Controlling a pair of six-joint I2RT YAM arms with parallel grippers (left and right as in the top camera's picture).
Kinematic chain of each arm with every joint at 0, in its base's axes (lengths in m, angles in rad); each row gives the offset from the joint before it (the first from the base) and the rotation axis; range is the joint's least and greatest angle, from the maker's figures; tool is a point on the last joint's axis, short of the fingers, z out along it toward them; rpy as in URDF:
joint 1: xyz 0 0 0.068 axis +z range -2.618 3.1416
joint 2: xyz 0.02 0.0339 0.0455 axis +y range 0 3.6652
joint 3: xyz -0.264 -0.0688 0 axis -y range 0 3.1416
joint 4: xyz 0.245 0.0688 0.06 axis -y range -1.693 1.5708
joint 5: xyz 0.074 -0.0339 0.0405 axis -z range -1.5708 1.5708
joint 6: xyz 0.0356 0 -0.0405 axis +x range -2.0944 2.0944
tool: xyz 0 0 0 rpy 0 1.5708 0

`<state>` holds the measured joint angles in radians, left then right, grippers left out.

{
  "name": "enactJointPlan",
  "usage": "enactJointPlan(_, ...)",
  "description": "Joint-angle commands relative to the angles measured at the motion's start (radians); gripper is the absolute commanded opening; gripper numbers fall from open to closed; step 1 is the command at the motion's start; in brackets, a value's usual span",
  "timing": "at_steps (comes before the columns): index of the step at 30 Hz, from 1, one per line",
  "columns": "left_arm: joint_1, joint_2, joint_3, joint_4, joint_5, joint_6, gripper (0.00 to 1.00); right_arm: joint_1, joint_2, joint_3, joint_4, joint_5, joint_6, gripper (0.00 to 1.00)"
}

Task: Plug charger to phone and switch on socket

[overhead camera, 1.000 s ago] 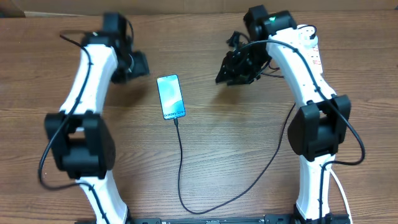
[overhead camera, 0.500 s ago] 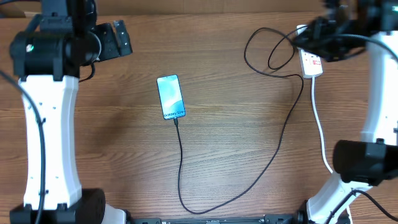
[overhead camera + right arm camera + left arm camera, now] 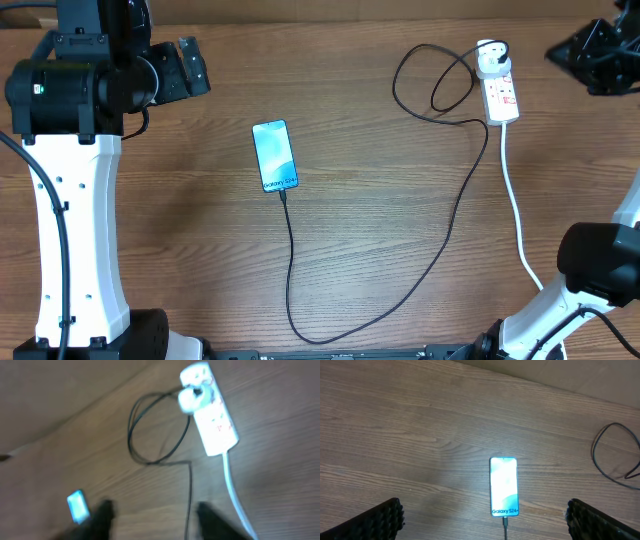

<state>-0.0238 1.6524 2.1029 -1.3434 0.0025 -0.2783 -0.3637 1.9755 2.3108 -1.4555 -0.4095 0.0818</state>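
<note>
The phone (image 3: 275,156) lies flat mid-table with a lit cyan screen; it also shows in the left wrist view (image 3: 504,487) and, small and blurred, in the right wrist view (image 3: 77,505). The black charger cable (image 3: 452,232) runs from the phone's near end, loops round, and reaches a white plug on the socket (image 3: 499,87), a white power strip at the far right, which also shows in the right wrist view (image 3: 212,419). My left gripper (image 3: 482,520) is open, high above the phone. My right gripper (image 3: 155,515) is open, raised right of the socket. Both are empty.
The socket's white cord (image 3: 518,215) runs down the right side toward the near edge. The cable forms a coil (image 3: 432,82) left of the socket. My left arm (image 3: 75,180) stands at the left; my right arm's base (image 3: 600,265) sits at the lower right.
Both arms have lifted and pulled outward from the table's middle. My right gripper moved off the socket to the far right edge. Phone, cable and socket lie unchanged.
</note>
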Motion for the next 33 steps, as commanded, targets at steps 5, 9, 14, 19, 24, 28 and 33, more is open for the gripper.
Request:
enactJointPlan(5,0.005,0.008,0.013,0.000,-0.013,0.009,1.00,0.004,0.090,0.005,0.092,0.169,-0.003,0.82)
enactJointPlan(9,0.005,0.008,0.013,0.000,-0.013,0.009,1.00,0.004,0.152,0.005,0.129,0.242,0.057,0.86)
enactJointPlan(14,0.005,0.008,0.013,0.000,-0.013,0.009,0.99,0.006,0.227,0.005,0.194,0.289,0.137,0.91)
enactJointPlan(19,0.005,0.008,0.013,0.000,-0.013,0.009,1.00,0.010,0.309,0.005,0.248,0.342,0.219,1.00)
enactJointPlan(24,0.005,0.008,0.013,0.000,-0.013,0.009,1.00,0.011,0.377,0.005,0.306,0.341,0.233,1.00)
enactJointPlan(28,0.005,0.008,0.013,0.000,-0.013,0.009,1.00,0.011,0.413,0.005,0.354,0.353,0.264,1.00)
enactJointPlan(33,0.005,0.008,0.013,0.000,-0.013,0.009,1.00,0.011,0.441,0.005,0.396,0.364,0.312,1.00)
